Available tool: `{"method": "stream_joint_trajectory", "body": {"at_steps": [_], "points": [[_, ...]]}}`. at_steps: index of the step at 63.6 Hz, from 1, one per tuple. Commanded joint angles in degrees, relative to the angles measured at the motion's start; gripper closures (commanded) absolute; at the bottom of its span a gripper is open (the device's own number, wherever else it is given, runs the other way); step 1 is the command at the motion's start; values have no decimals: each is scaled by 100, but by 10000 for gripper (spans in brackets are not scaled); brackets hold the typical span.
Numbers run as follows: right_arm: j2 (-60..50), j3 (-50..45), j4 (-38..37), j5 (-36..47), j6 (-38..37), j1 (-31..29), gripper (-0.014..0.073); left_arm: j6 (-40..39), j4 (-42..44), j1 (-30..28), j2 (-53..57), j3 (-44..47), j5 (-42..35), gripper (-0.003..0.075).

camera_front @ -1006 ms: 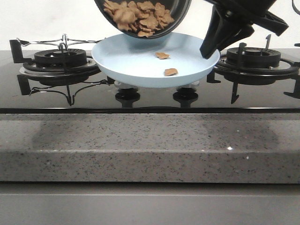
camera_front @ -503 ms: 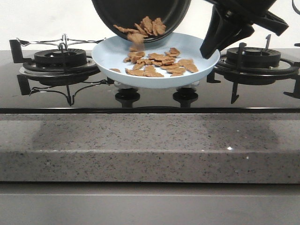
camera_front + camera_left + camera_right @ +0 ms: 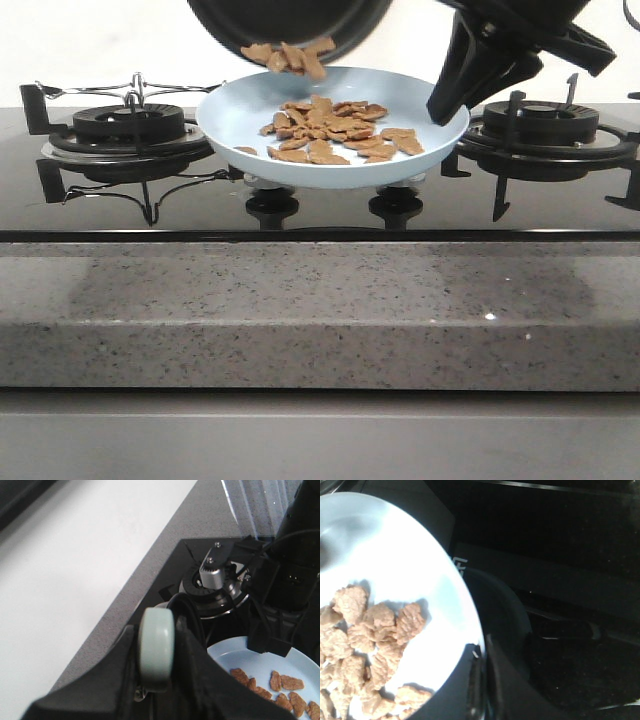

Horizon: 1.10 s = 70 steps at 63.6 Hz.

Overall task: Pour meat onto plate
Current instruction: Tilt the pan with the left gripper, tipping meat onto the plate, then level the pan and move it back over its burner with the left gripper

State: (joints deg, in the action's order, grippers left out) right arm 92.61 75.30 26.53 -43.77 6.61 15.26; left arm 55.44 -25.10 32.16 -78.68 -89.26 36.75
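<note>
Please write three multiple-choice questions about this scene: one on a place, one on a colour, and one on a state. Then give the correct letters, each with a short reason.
1. Where does the plate stand?
A. on the left burner
B. between the two burners
C. on the grey counter edge

2. What colour is the plate?
A. pale blue
B. red
C. black

3. In what state is the meat?
A. all in the pan
B. all on the plate
C. mostly on the plate, a few pieces at the pan's lip

Answers:
1 B: the front view shows the left burner and the right burner on either side of it.
2 A: its rim and bare surface look pale blue.
3 C: a pile lies on the plate while the tilted frying pan above holds a few pieces.
</note>
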Motion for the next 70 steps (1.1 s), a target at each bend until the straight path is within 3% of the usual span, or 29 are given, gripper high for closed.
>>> {"method": "stream_joint_trajectory", "body": {"at_steps": [1, 21, 29, 39, 45, 56, 62, 70], "points": [[-285, 159, 209, 255, 42, -12, 622, -7, -113, 43, 301, -179, -488, 730], [-285, 159, 209, 255, 42, -12, 622, -26, -92, 43, 313, -179, -463, 730], [-285, 159, 209, 255, 42, -12, 622, -663, -239, 4, 313, -179, -570, 730], [-285, 159, 209, 255, 42, -12, 622, -935, -1259, -464, 313, -179, -601, 730], [-285, 159, 209, 255, 42, -12, 622, -935, -2147, -907, 313, -179, -601, 730], [-285, 159, 209, 255, 42, -12, 622, -954, -4131, -2219, 284, -170, -240, 730], [-285, 159, 209, 255, 42, -12, 622, -1040, -5060, -2981, 144, -170, 263, 730], [-285, 159, 209, 255, 42, -12, 622, -1743, -5919, -4006, -295, -170, 1144, 730]]}}
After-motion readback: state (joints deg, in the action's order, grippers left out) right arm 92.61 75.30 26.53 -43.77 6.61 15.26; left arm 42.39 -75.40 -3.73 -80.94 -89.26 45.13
